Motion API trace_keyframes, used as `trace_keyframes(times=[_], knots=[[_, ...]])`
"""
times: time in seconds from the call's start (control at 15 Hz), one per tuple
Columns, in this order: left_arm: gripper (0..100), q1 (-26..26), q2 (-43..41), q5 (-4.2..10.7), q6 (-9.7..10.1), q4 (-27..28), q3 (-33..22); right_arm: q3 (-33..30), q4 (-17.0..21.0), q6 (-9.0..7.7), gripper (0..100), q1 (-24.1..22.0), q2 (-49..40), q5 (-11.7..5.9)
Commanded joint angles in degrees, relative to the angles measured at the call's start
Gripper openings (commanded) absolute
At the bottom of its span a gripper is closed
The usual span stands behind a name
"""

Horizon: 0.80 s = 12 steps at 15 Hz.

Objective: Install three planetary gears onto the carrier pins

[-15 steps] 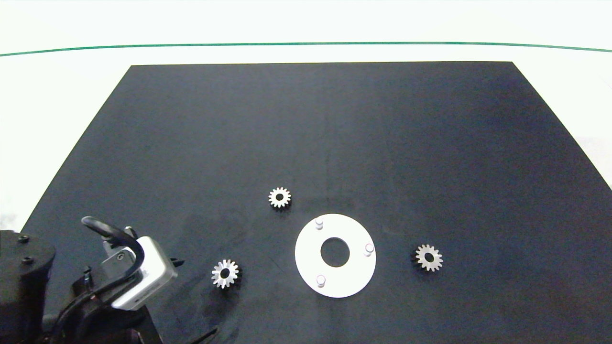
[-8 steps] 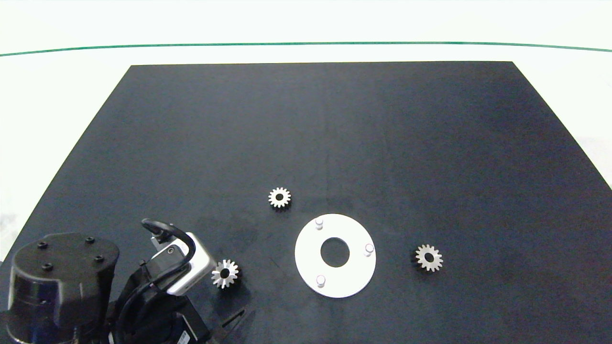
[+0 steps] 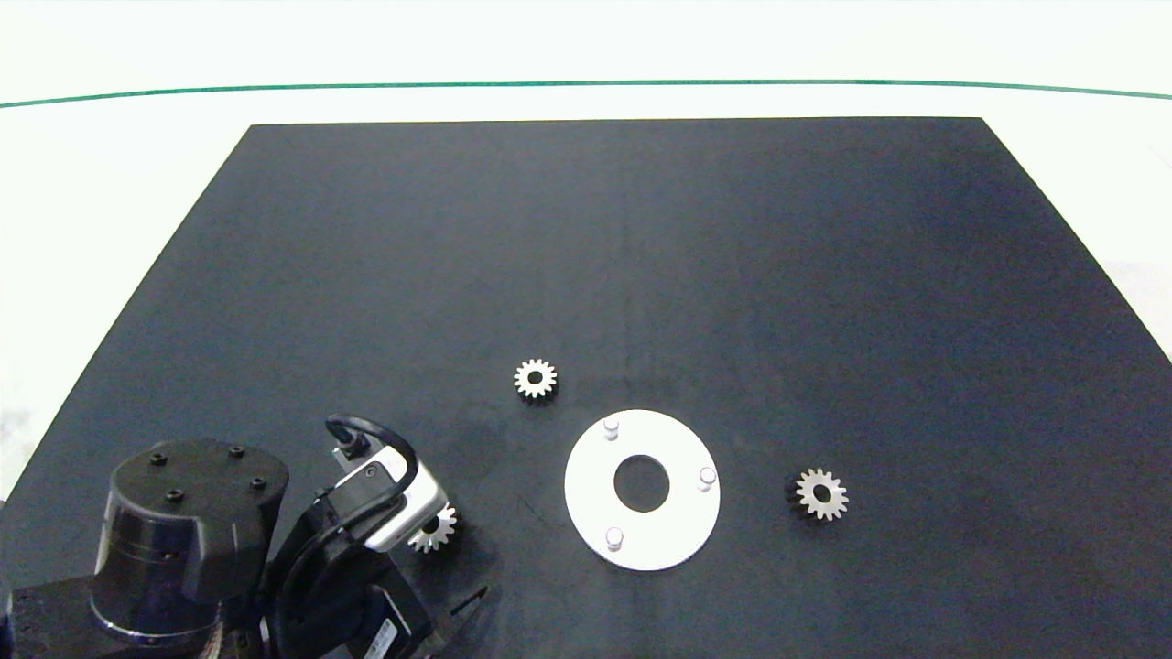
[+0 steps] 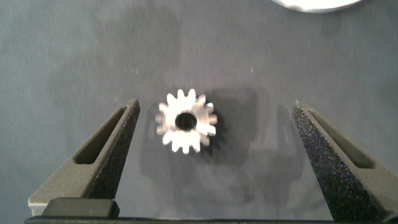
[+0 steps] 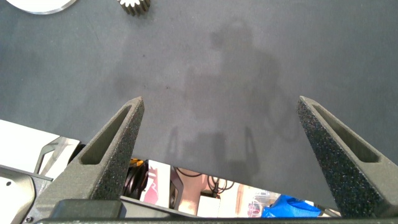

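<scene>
Hovering over one of the planetary gears [image 4: 185, 122] — left gripper [image 4: 214, 134] jaws apart, right gripper [image 5: 221, 143] jaws apart too.

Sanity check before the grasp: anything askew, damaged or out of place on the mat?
Nothing stands out. All three planetary gears lie flat on the black mat, and the white disc lies flat with its three carrier pins bare. The left gripper is open around the nearest gear.

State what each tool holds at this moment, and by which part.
Nothing is held. The left tool is open, its fingers apart on either side of a small silvery metal spur gear lying on the black mat. The right tool is open and empty.
</scene>
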<state>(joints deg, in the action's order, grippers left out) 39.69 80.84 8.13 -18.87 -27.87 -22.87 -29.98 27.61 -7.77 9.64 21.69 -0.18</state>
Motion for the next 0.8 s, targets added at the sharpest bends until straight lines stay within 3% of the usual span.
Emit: trace_keyframes(times=[0.07,0.8], knots=[[96,-0.14,2.84,0.04,-0.11,-2.45,0.37,0.09,0.16,-0.06,100,0.03,-0.51,0.01],[74,-3.66,4.07,-0.22,-0.99,-2.72,0.02,0.45,0.25,-0.06,100,0.03,-1.82,0.01]])
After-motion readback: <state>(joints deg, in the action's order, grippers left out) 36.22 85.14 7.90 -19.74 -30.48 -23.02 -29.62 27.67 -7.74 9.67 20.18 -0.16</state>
